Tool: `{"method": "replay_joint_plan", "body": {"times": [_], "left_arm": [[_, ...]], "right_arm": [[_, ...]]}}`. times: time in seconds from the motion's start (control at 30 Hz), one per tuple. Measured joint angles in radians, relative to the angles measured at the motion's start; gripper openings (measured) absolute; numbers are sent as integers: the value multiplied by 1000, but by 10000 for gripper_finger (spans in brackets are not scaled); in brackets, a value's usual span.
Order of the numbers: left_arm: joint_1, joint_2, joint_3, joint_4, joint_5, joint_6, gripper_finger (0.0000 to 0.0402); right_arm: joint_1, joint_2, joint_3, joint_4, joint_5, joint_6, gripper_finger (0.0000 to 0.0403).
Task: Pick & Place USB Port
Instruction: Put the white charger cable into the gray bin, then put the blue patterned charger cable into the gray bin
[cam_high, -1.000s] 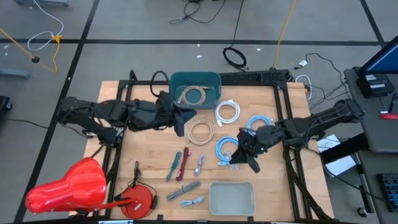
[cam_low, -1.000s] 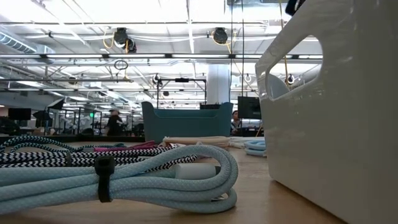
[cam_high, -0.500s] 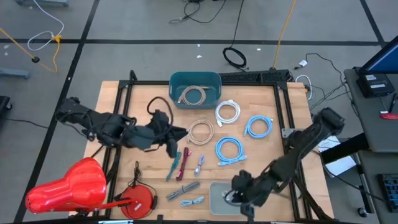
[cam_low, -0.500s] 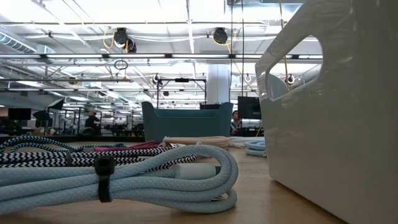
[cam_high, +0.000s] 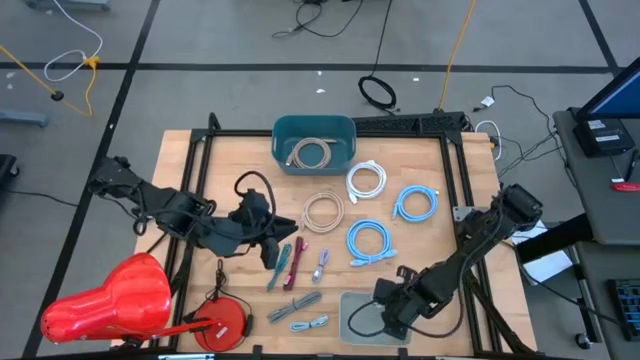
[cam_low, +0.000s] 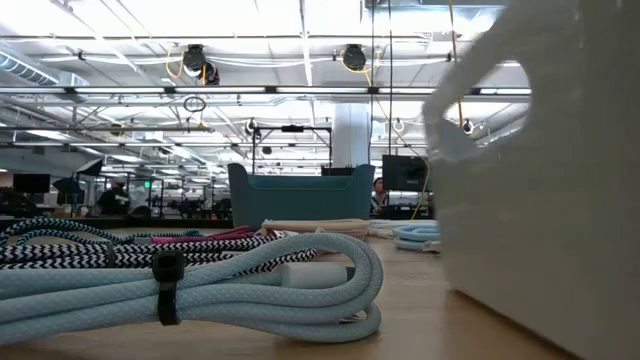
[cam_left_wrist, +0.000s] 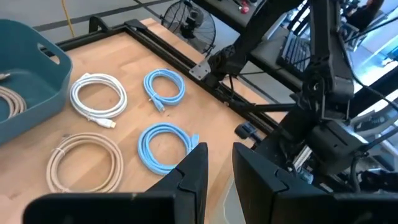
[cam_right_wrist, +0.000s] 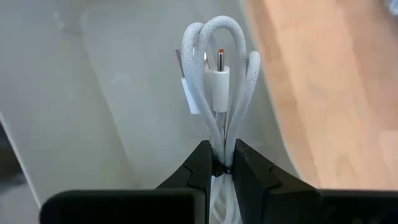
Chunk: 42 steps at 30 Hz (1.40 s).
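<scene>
The white USB cable (cam_right_wrist: 214, 74) has been carried over the grey tray (cam_high: 352, 318), pinched in the right gripper (cam_right_wrist: 219, 167); release seems next. The left gripper (cam_left_wrist: 219, 158), jaws narrowly parted and empty, has been drawn back from the teal bin.

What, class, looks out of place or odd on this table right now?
Little stands out. The coiled cables lie neatly on the table. The one unusual sight is the right pincer shut on a white cable, dangling it over the pale bin. The left pincer hovers empty.
</scene>
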Motion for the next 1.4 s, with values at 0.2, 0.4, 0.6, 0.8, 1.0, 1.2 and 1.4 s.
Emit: {"method": "replay_joint_plan", "body": {"times": [0.2,0.4,0.6,0.8,1.0,1.2,1.4], "left_arm": [[-23,0,0,-21,-1,-15,76],[-35,0,0,-55,-8,-34,76],[-35,0,0,-102,-13,-66,76],[-35,0,0,-195,-23,-141,76],[-26,5,-58,-438,-35,-491,76],[-29,7,-340,-226,159,-667,76],[-73,45,-616,302,292,-671,76]], "right_arm": [[0,-3,0,43,-14,-34,30],[-1,-3,-1,126,-15,-77,74],[-27,-3,-1,239,-15,-91,159],[-67,-3,-1,401,-17,-129,188],[-120,-3,-1,637,-17,-186,186],[-167,-30,-2,825,-18,-251,181],[-202,-139,-2,842,13,-309,180]]}}
